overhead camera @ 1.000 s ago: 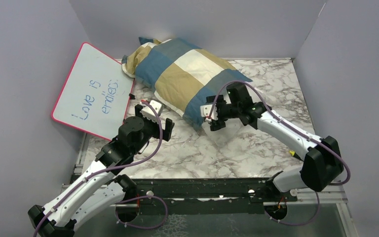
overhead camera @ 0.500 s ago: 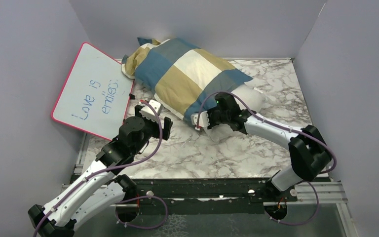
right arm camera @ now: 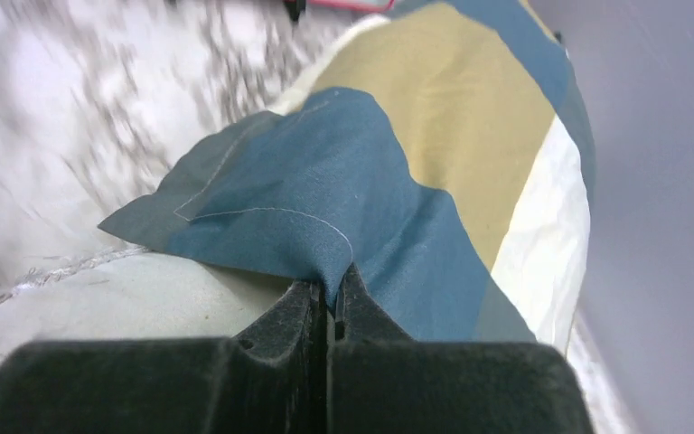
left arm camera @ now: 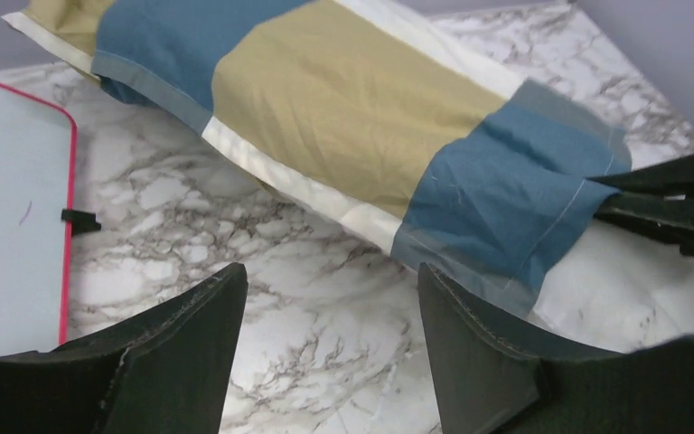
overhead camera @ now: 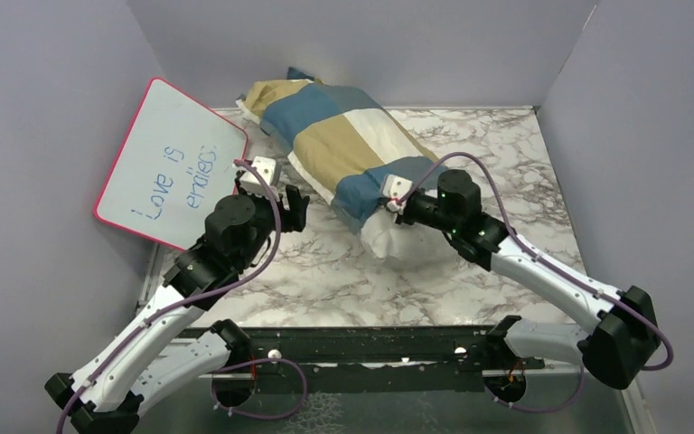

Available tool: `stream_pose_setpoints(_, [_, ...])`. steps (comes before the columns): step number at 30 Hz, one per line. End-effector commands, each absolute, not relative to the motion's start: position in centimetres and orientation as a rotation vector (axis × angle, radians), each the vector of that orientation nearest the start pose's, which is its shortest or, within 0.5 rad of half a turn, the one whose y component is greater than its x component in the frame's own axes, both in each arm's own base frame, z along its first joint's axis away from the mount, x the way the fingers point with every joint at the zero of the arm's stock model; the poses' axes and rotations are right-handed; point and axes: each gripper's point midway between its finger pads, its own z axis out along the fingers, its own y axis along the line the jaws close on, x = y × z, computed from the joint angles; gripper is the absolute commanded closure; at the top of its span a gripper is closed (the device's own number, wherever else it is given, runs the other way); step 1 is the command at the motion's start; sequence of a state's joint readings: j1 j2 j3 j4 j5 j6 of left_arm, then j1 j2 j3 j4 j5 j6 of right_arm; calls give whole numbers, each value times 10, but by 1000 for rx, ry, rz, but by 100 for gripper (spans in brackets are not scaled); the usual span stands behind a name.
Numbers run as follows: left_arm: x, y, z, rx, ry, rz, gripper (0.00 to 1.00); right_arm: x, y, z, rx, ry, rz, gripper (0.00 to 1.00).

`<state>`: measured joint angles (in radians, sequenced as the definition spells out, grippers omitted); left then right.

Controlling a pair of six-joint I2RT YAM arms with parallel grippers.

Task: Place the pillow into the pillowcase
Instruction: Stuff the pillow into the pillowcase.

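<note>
The blue, tan and cream checked pillowcase (overhead camera: 334,145) lies slantwise at the back of the marble table, stuffed with the pillow. The pillow's white end (overhead camera: 387,237) sticks out of the case's near mouth. My right gripper (overhead camera: 398,201) is shut on a pinch of the blue hem (right arm camera: 343,194), with the pillow's white fabric (right arm camera: 99,298) just below it. Over bare marble, left of the mouth, my left gripper (overhead camera: 295,204) is open and holds nothing. In the left wrist view the pillowcase (left arm camera: 352,108) crosses the top, the pillow (left arm camera: 614,289) shows at right, and my left gripper (left arm camera: 330,276) touches neither.
A pink-rimmed whiteboard (overhead camera: 167,167) with blue writing leans against the left wall, close to my left arm; its edge (left arm camera: 14,217) shows in the left wrist view. Lilac walls close in the table at the back and both sides. Marble surface (overhead camera: 352,280) lies between the arms.
My right gripper shut on the pillowcase's blue hem and lifted it. My left gripper rose, its jaws narrowing somewhat.
</note>
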<state>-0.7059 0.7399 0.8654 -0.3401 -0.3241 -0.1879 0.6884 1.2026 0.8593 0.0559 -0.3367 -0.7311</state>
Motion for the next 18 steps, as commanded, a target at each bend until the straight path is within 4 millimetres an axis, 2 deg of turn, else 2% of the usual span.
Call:
stream_pose_setpoints(1, [256,-150,341,181,1693,-384,32,262,301,335,-925,1202,723,100])
stream_pose_setpoints(3, [258,-151,355,193,1672,-372,34,257,309,344,-832,1293,881,100])
stream_pose_setpoints(5, [262,-152,366,204,1658,-359,35,263,312,337,-707,1421,975,100])
stream_pose_setpoints(7, [266,-156,371,217,1658,-350,37,275,303,327,-595,1513,1017,100])
stream_pose_setpoints(9, [271,-160,369,229,1671,-345,39,287,285,320,-494,1559,1081,100])
stream_pose_setpoints(12, [277,-172,349,262,1718,-354,41,298,253,308,-368,1596,1234,100])
stream_pose_setpoints(15, [286,-183,317,274,1785,-353,41,311,227,288,-270,1658,1223,100])
stream_pose_setpoints(18, [293,-206,289,306,1828,-416,40,318,207,273,-178,1685,1199,100])
